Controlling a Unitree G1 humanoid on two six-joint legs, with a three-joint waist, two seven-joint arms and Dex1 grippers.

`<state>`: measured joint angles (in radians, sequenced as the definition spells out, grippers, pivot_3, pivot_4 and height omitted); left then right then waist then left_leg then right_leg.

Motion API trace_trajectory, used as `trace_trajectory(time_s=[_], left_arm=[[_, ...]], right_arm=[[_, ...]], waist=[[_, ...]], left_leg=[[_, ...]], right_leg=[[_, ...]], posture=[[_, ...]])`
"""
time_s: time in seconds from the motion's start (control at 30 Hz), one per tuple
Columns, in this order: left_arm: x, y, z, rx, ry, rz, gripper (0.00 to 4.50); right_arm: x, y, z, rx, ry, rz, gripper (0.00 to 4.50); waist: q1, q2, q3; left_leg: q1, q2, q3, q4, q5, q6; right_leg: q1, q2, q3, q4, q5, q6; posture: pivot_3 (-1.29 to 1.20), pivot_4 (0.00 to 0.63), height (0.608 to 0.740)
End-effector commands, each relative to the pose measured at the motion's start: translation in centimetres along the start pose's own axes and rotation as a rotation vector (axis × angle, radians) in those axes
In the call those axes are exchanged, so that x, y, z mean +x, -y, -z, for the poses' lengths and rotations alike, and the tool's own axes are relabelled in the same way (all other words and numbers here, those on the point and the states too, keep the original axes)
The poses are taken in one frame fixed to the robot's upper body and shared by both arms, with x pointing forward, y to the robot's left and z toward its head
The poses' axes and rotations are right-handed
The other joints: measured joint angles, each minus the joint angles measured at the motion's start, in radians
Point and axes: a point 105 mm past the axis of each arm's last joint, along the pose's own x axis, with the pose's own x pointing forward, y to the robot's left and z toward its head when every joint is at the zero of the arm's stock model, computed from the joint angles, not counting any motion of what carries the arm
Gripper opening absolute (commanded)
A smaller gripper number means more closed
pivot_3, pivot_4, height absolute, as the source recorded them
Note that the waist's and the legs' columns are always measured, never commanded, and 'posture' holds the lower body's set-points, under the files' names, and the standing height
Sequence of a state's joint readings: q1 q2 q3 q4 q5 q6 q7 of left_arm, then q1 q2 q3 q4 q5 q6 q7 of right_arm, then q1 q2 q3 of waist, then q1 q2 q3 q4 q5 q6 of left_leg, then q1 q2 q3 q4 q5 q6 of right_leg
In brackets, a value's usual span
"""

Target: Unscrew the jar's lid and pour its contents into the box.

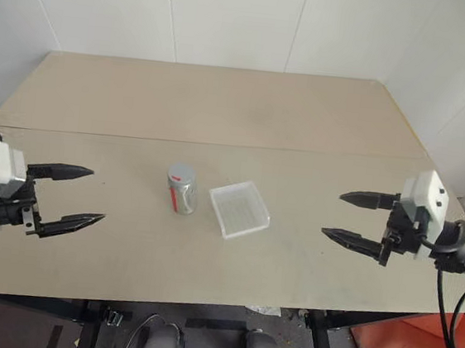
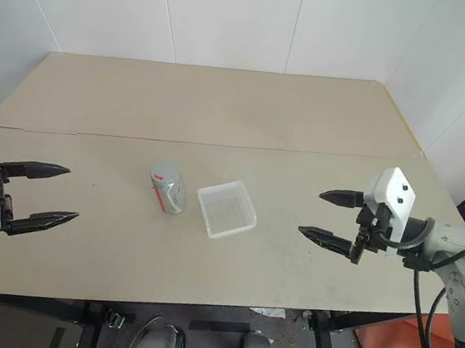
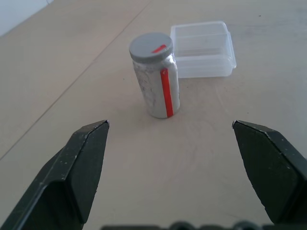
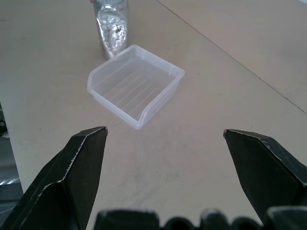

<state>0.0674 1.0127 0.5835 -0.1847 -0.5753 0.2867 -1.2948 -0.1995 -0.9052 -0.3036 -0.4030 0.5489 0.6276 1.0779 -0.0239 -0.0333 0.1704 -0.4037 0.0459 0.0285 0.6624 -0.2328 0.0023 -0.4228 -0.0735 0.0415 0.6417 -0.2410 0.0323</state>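
**Both grippers spread wide, jar and box untouched on the table**

The jar (image 1: 182,189) stands upright near the middle of the table (image 1: 223,106), a pale wooden surface set against white walls. It is a small silvery cylinder with a red stripe running down its side. The lid (image 3: 151,47) sits on top of the jar, grey, with a small red mark on it. Because the lid covers the mouth, the contents cannot be seen.

The box (image 1: 239,210) lies just beside the jar, on the robot's right side of it. The two are very close, and it is difficult to tell whether they touch or a narrow gap stays between them. The box is a shallow tray of clear plastic with rounded corners, and one of its walls is lower than the others. Its ribbed bottom looks bare.

The left gripper (image 1: 72,197) hangs over the left part of the table, well apart from the jar, and points toward it. Its two black fingers are spread wide with nothing between them. The right gripper (image 1: 350,217) hangs over the right part of the table, well apart from the box, and points toward it. Its jaws are also released and hold nothing.
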Motion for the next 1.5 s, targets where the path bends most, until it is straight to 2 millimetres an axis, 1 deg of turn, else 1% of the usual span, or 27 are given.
trace_trajectory(time_s=[0.03, 0.2, 0.37, 0.57, 0.67, 0.77, 0.93, 1.13, 1.33, 1.5], left_arm=[[-0.5, -0.3, -1.0, 0.044, 0.024, -0.043, 4.47], [0.7, -0.2, -1.3, 0.032, 0.067, -0.065, 4.47], [2.5, 0.1, -0.4, 0.011, 0.060, -0.171, 4.47], [4.3, 1.5, 0.5, -0.050, 0.085, -0.246, 4.47], [6.2, 2.5, 0.2, -0.092, 0.125, -0.273, 4.47], [7.3, 3.3, 0.3, -0.115, 0.141, -0.307, 4.47], [9.1, 3.4, 0.6, -0.164, 0.153, -0.384, 4.47], [12.0, 3.1, 1.3, -0.265, 0.191, -0.471, 4.47], [13.8, 3.0, 1.5, -0.269, 0.205, -0.468, 4.47], [15.6, 2.3, 1.7, -0.265, 0.225, -0.493, 4.47]], right_arm=[[0.2, -0.3, -1.0, -0.052, 0.018, -0.007, 4.50], [0.5, -0.7, -1.5, -0.049, 0.043, -0.013, 4.50], [0.4, -0.2, -1.5, -0.076, 0.029, 0.031, 4.50], [0.4, 0.1, -2.4, -0.107, 0.039, 0.039, 4.50], [0.7, 0.0, -3.1, -0.118, 0.051, 0.001, 4.50], [1.1, 0.1, -3.1, -0.133, 0.044, -0.004, 4.50], [1.7, 0.3, -3.2, -0.144, 0.045, 0.011, 4.50], [2.0, 0.3, -3.5, -0.165, 0.051, 0.024, 4.50], [2.0, 0.5, -3.7, -0.185, 0.053, 0.037, 4.50], [2.0, 0.6, -4.0, -0.200, 0.059, 0.041, 4.50]], waist=[[0.001, 0.000, 0.000], [0.009, 0.000, 0.000], [0.010, 0.000, 0.000], [0.008, 0.000, 0.000], [0.009, 0.000, 0.000], [0.010, -0.001, -0.001], [0.011, -0.001, -0.001], [0.013, -0.001, -0.001], [0.011, -0.001, -0.001], [0.013, -0.001, -0.001]], left_leg=[[0.000, 0.000, 0.000, 0.000, 0.000, 0.000], [0.000, 0.000, 0.000, 0.000, 0.000, 0.000], [0.000, 0.000, 0.000, 0.000, 0.000, 0.000], [0.000, 0.000, 0.000, 0.000, 0.000, 0.000], [0.001, -0.001, 0.000, 0.000, 0.000, 0.000], [0.001, -0.001, 0.000, 0.000, 0.000, 0.000], [0.001, -0.001, -0.001, 0.000, 0.000, 0.000], [0.001, -0.002, -0.001, 0.001, 0.000, 0.000], [0.001, -0.002, -0.002, 0.002, 0.000, 0.000], [0.001, -0.002, -0.002, 0.002, 0.000, 0.000]], right_leg=[[0.000, 0.000, 0.000, 0.000, 0.000, 0.000], [0.000, 0.000, 0.000, 0.000, 0.000, 0.000], [0.001, 0.000, 0.000, 0.000, 0.000, 0.000], [0.001, 0.000, 0.001, 0.000, 0.000, 0.000], [0.001, 0.000, 0.001, 0.001, 0.000, 0.000], [0.002, 0.000, 0.001, 0.000, 0.000, 0.000], [0.002, 0.000, 0.001, 0.001, 0.001, 0.000], [0.003, -0.001, 0.001, 0.001, 0.001, 0.000], [0.002, 0.000, 0.001, 0.001, 0.001, 0.000], [0.003, -0.001, 0.001, 0.001, 0.001, 0.000]], posture=[[0.00, 0.150, 0.740], [0.00, 0.150, 0.740], [0.00, 0.150, 0.740], [0.00, 0.150, 0.740], [0.00, 0.150, 0.740], [0.00, 0.150, 0.740], [0.00, 0.150, 0.740], [0.00, 0.150, 0.740], [0.00, 0.150, 0.740], [0.00, 0.150, 0.740]])
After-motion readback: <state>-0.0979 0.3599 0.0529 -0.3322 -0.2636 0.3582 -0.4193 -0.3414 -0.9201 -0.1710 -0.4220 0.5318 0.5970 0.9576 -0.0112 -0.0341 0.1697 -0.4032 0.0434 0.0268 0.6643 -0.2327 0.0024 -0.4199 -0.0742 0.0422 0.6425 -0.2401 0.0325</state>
